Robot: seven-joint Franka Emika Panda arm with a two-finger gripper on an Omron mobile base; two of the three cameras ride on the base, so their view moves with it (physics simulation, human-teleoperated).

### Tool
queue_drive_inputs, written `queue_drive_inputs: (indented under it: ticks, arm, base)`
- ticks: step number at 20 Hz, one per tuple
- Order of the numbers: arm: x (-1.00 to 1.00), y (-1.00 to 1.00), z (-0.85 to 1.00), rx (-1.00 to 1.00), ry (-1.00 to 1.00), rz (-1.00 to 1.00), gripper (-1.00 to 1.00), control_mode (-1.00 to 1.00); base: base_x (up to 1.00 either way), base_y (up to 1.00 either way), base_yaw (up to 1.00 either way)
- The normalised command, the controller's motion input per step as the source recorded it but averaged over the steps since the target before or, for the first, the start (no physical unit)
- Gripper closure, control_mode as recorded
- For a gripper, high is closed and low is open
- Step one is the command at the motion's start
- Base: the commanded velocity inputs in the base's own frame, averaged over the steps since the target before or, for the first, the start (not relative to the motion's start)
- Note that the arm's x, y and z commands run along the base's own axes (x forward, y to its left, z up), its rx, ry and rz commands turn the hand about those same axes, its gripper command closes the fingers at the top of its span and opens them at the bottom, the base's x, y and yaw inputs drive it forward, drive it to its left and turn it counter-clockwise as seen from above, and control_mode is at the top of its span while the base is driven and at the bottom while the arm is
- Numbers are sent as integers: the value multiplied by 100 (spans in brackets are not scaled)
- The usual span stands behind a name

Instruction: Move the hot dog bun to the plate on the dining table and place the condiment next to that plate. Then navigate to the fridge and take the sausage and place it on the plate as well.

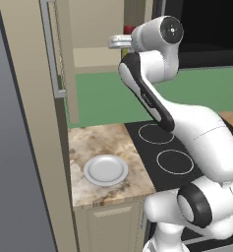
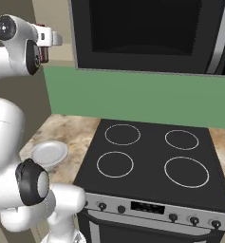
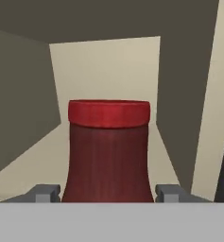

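1. Claw (image 3: 107,193): in the hand view the two grey finger tips (image 3: 46,193) stand one on each side of the condiment bottle (image 3: 107,151), close against its flanks. Whether the pads actually press the bottle cannot be told; the contact points are cut off at the bottom edge.
2. Condiment: dark red body with a brighter red cap on top, upright, directly between the fingers and just ahead of the claw. No label is visible from this side.
3. The bottle stands inside an open cabinet recess (image 3: 104,71), cream back wall beyond it, darker side walls to either side of the claw.
4. Left base view: the hand (image 1: 119,42) reaches into the recess; a small sliver of red (image 1: 129,30) shows just past it, the rest hidden by the wrist.
5. Right base view: the hand (image 2: 46,37) is up at the left; a dark red patch (image 2: 44,54) shows beneath it, mostly masked by the arm.
6. Well below the claw: marbled counter (image 1: 88,142) with a plain white plate (image 1: 105,170) on it, beside a black stovetop (image 2: 152,156) with four ring burners.
7. Microwave (image 2: 142,33) hangs above the stove, off to the claw's side; its right edge is cut off.
8. Green backsplash (image 2: 133,99) runs below it.
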Motion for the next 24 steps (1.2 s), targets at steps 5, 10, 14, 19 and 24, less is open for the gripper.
queue_drive_inputs:
  ticks: [5,10,14,19,24]
  arm:
    - [-100,-6,-1,0,12,0,100,-100]
    - [-97,-12,-26,-5,22,0,100,-100]
    - [-67,-27,-60,-12,15,2,100,-100]
    - [-23,-29,-65,-8,12,4,100,-100]
    - [-7,-1,-19,-3,4,0,100,100]
  base:
    - [0,0,0]
    - [0,0,0]
    - [0,0,0]
    - [0,0,0]
    - [-55,-6,0]
